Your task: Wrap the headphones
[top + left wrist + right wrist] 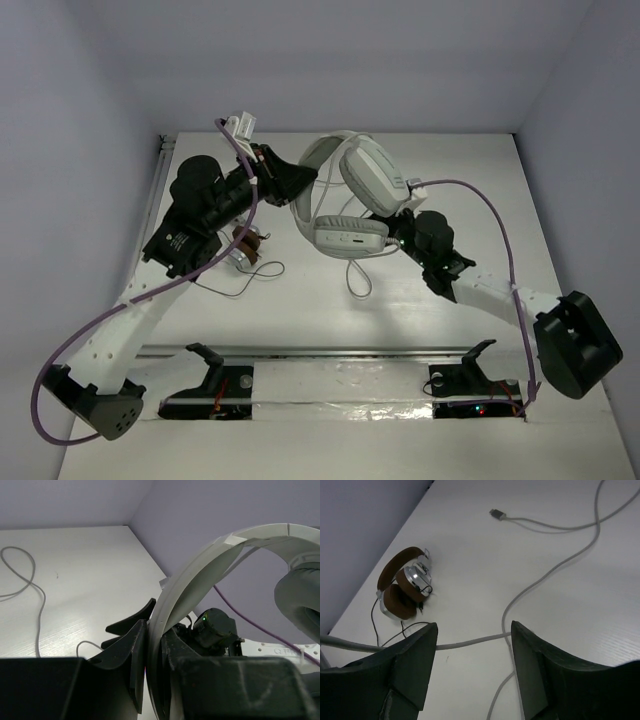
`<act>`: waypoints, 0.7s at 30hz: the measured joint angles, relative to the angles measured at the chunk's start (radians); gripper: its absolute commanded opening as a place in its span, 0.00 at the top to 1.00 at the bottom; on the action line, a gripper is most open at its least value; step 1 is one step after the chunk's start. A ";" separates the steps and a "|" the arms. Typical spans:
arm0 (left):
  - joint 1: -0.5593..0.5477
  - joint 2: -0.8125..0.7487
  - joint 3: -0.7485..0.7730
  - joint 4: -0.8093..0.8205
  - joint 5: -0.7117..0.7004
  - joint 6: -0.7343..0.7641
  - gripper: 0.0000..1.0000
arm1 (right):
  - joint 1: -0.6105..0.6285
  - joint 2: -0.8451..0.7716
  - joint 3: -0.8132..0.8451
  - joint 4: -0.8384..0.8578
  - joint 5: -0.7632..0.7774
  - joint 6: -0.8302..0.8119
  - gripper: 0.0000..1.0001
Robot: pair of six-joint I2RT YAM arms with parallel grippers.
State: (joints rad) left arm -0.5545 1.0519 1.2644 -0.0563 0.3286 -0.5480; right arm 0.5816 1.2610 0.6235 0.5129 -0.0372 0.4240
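Left wrist, headphones (175,595) pinched between fingers (135,670)

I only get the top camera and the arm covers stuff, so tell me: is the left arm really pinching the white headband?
Observer: Yes. The left wrist view shows the left gripper with its jaws shut on the white headband.
Operator: And the right one?
Observer: The right gripper has its jaws open; the grey cable crosses the gap, unpinched.
Operator: What's the brown thing under the left arm?
Observer: Small brown-banded headphones with silver earcups, lying on the table.
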 measured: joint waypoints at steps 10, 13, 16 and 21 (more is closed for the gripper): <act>0.021 0.029 0.053 -0.026 -0.023 0.000 1.00 | 0.000 -0.072 -0.129 0.045 0.137 0.079 0.31; 0.026 0.032 0.062 -0.025 -0.024 0.000 1.00 | -0.001 -0.113 -0.168 0.075 0.149 0.087 0.29; 0.027 0.034 0.064 -0.025 -0.023 -0.001 1.00 | -0.001 -0.083 -0.176 0.109 0.119 0.084 0.29; 0.027 0.045 0.076 -0.025 -0.022 -0.002 1.00 | -0.001 0.029 -0.161 0.143 0.044 0.056 0.28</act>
State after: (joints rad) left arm -0.5278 1.0973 1.3407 -0.0814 0.3069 -0.5499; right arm 0.5808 1.2900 0.4625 0.6556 0.0071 0.4801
